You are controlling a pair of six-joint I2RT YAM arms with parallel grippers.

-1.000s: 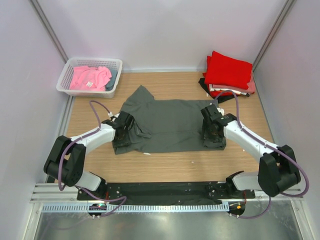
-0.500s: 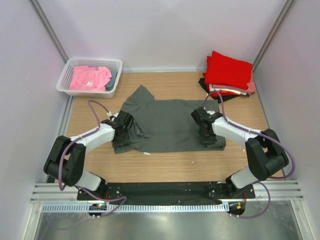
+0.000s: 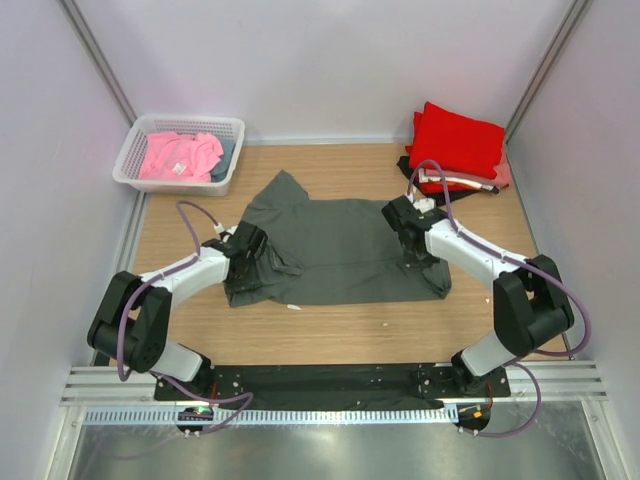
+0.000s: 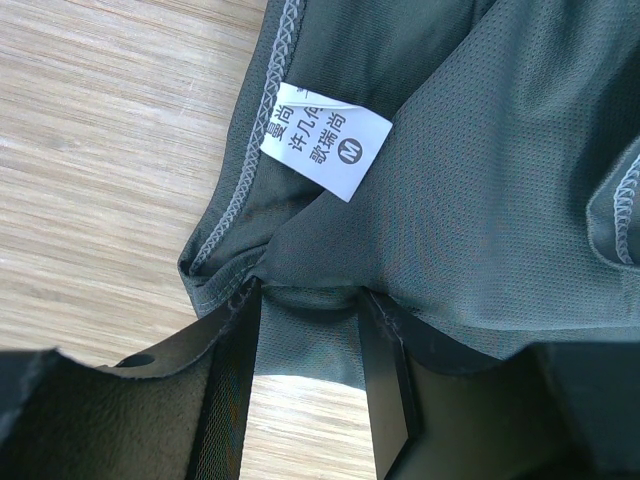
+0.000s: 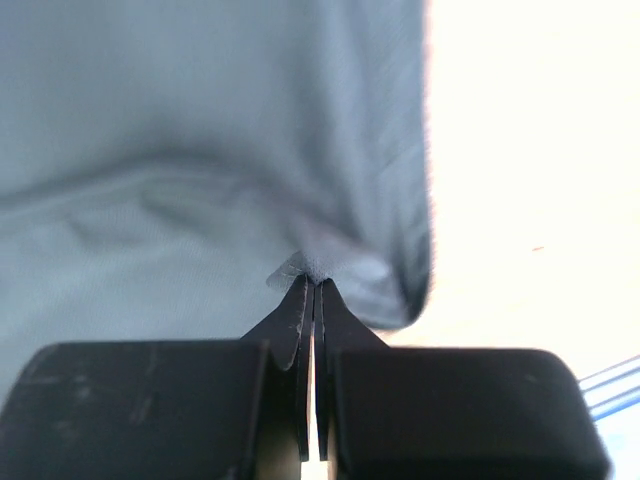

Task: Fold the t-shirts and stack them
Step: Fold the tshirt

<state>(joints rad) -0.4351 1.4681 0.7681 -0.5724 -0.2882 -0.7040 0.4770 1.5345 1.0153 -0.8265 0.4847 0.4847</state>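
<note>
The dark grey soft cloth t-shirt [image 3: 335, 255] lies spread in the middle of the pale wooden table [image 3: 340, 335]. The right gripper [image 5: 310, 285] is clenched on cloth near its right edge, probably to draw that side over in a fold; its wrist view shows the pinch. The left gripper [image 4: 310, 300] straddles the neck hem beside the small white printed label [image 4: 330, 140] — gripping or not, I cannot tell.
</note>
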